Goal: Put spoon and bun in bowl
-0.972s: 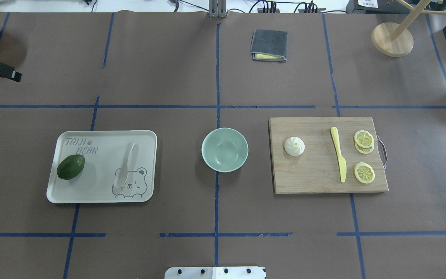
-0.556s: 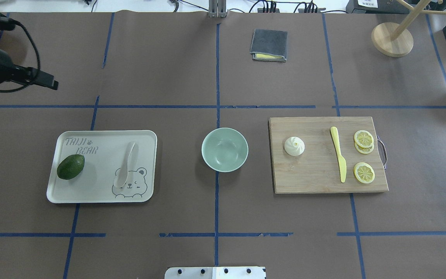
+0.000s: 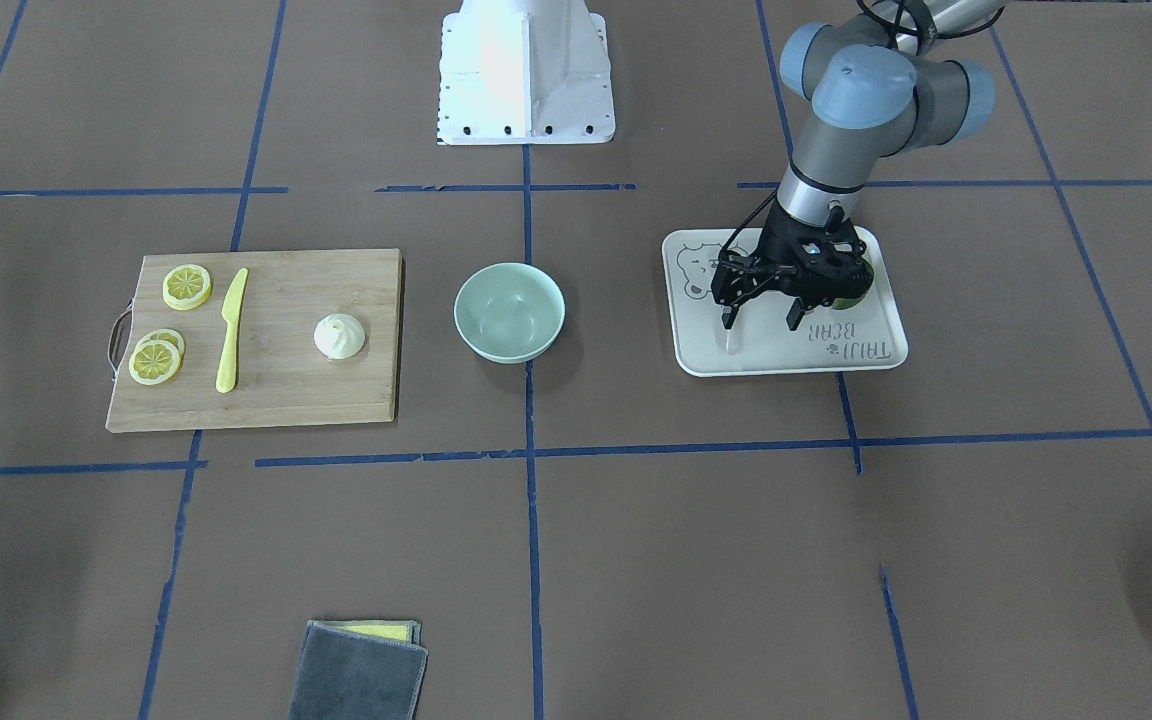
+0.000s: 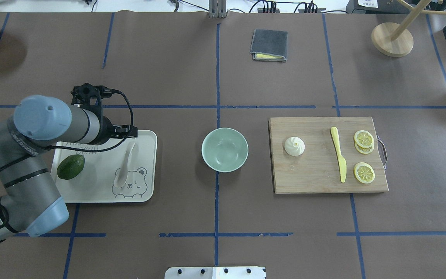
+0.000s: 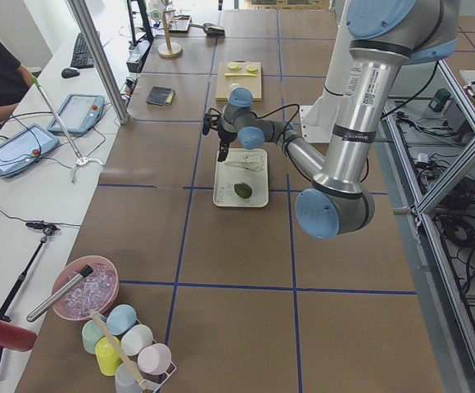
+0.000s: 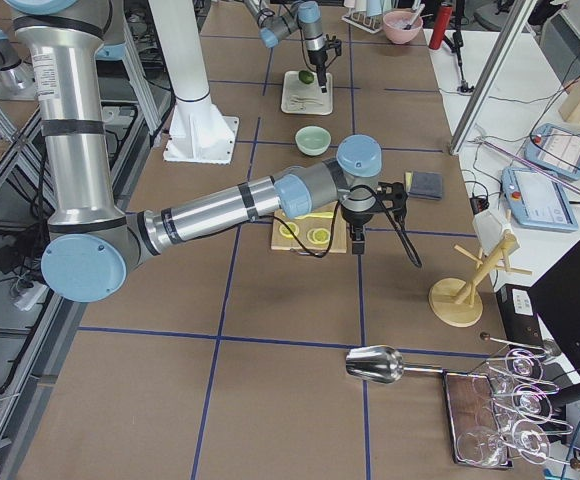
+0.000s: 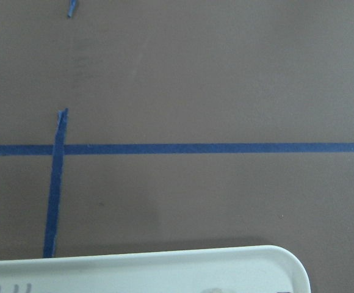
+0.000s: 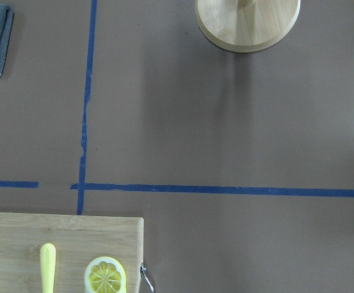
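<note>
A brown paper-covered table (image 4: 168, 77) crossed with blue tape lines stretches out under me. My left gripper (image 3: 760, 318) points down with its fingers (image 3: 726, 318) spread wide and nothing between them, hanging over the white bear tray (image 4: 99, 190). Seen from the front, one fingertip lines up with the handle end of the spoon (image 4: 125, 164); I cannot tell whether it touches. The spoon lies flat on the tray, scoop beside the printed bear, handle toward the tray's far edge. An avocado (image 4: 70, 166) rests on the same tray, apart from the spoon, on the side away from the bowl (image 4: 225, 149).

The bowl stands upright mid-table, between the tray and a wooden cutting board (image 4: 312, 178). The bun (image 4: 294, 146) sits on the board's end nearest the bowl, pleated top up. Further along the board lie a yellow knife (image 4: 339, 155) and lemon slices (image 4: 364, 172).

My right gripper (image 6: 356, 243) shows only from the side, over bare table just past the board's handled end; whether its fingers are spread or pressed together I cannot tell. Beyond it stands a wooden stand (image 4: 392, 38), and a folded grey cloth (image 4: 268, 44) lies at the table's far side
</note>
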Controlling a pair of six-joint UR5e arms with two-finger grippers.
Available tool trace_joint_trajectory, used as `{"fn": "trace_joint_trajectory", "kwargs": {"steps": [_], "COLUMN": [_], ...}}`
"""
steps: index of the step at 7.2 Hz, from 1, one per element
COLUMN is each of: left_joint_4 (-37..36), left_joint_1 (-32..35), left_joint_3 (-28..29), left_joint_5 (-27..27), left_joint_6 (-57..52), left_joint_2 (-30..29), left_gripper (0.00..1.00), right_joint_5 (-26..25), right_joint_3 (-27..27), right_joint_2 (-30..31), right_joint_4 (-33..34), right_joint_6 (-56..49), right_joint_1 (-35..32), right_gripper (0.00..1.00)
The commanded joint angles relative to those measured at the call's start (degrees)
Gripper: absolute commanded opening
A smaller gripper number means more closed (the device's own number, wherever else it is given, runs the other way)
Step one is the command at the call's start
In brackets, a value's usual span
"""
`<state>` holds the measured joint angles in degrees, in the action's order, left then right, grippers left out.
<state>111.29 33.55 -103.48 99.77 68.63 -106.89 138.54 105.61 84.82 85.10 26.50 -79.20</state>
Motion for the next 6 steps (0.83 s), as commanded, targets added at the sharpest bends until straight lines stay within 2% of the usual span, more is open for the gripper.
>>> {"fn": "trace_joint_trajectory", "kwargs": {"steps": [1,5,6], "left_joint_4": [0.0,0.0,0.0], "left_joint_1": [-3.4,-3.4,-3.4], "left_joint_3": [1.5,2.7,2.7], "left_joint_5": [-2.7,-2.7,-2.7], "left_joint_6": [2.1,1.6,1.6], "left_joint_2": [-0.9,-0.6,-0.6], "left_gripper": [0.72,0.59,0.53], "right_joint_5": [0.6,0.6,0.5], "right_joint_3": [1.5,4.2,4.6], "right_joint_2": [-0.9,-1.3,-1.3], "right_joint_4": [0.0,0.0,-0.1], "right_joint_6": [4.2,10.0,11.3], "right_joint_1": [2.0,4.6,5.5], "right_gripper": [1.0,1.0,1.0]}}
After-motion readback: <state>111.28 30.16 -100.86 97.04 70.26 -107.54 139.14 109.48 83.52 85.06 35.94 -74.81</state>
